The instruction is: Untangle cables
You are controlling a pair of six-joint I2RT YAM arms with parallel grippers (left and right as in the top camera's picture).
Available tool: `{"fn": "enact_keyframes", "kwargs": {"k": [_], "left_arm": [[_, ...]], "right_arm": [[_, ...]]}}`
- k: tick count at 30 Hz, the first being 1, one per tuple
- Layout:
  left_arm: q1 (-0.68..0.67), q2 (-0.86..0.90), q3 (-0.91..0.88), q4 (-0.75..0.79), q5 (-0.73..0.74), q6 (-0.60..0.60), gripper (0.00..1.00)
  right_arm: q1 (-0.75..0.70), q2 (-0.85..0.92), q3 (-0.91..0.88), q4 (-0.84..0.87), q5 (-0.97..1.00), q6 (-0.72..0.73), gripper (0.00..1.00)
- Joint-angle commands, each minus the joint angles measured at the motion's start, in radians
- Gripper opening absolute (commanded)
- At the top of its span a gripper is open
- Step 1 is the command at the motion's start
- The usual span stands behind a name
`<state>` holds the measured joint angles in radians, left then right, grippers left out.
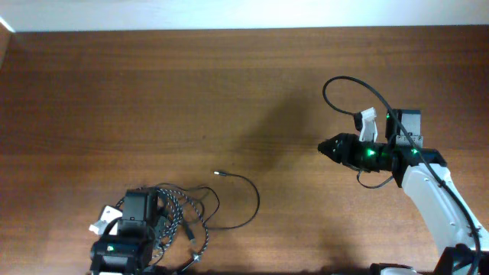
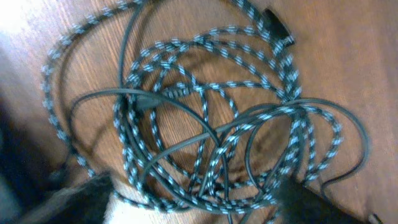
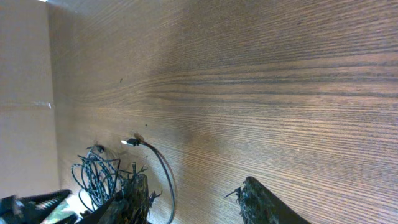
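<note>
Your left gripper (image 2: 193,208) hangs right over the tangle. Its two fingers are spread wide, loops of cord lie between them, and nothing is pinched. The tangle is the braided speckled cable (image 1: 179,208), coiled in many overlapping loops, with the plain black cable (image 1: 256,200) threaded across and through them. From the tangle's right side the black cable sweeps out in a single arc over the table (image 1: 153,92). It ends in a small plug (image 1: 218,173) near the tangle, on its far right side. Your right gripper (image 3: 196,208) sits well apart from the tangle, off to its right, with its fingers parted above the wood and holding nothing.
</note>
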<state>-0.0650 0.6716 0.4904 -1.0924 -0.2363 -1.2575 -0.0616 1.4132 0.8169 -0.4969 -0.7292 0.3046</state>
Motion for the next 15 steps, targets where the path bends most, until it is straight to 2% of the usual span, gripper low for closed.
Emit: {"fn": "enact_keyframes", "kwargs": {"k": [1, 2, 4, 7, 9, 10, 11, 13, 15], "left_arm": [[0.003, -0.003, -0.073, 0.111, 0.084, -0.051, 0.68], [0.003, -0.002, -0.093, 0.143, 0.075, -0.053, 0.74], [0.003, 0.037, -0.108, 0.141, 0.058, -0.053, 0.99], [0.003, 0.203, -0.108, 0.155, 0.114, -0.093, 0.99], [0.003, 0.357, -0.108, 0.274, 0.162, -0.092, 0.99], [0.002, 0.425, -0.108, 0.355, 0.173, -0.092, 0.93], [0.002, 0.502, -0.108, 0.436, 0.196, -0.092, 0.52], [0.002, 0.588, -0.108, 0.536, 0.216, -0.087, 0.01], [0.003, 0.594, -0.104, 0.612, 0.216, -0.015, 0.0]], "right_arm": [[0.01, -0.001, 0.002, 0.003, 0.008, -0.017, 0.49], [0.01, -0.001, 0.002, 0.003, 0.008, -0.017, 0.49], [0.01, -0.001, 0.002, 0.003, 0.008, -0.017, 0.5], [0.01, -0.001, 0.001, 0.003, 0.008, -0.017, 0.54], [0.01, -0.001, 0.002, 0.003, 0.008, -0.017, 0.54], [0.01, -0.001, 0.002, 0.003, 0.008, -0.017, 0.54], [0.01, -0.001, 0.002, 0.003, 0.008, -0.018, 0.54], [0.01, -0.001, 0.001, 0.002, 0.008, -0.018, 0.54], [0.01, -0.001, 0.002, 0.002, 0.008, -0.017, 0.54]]}}
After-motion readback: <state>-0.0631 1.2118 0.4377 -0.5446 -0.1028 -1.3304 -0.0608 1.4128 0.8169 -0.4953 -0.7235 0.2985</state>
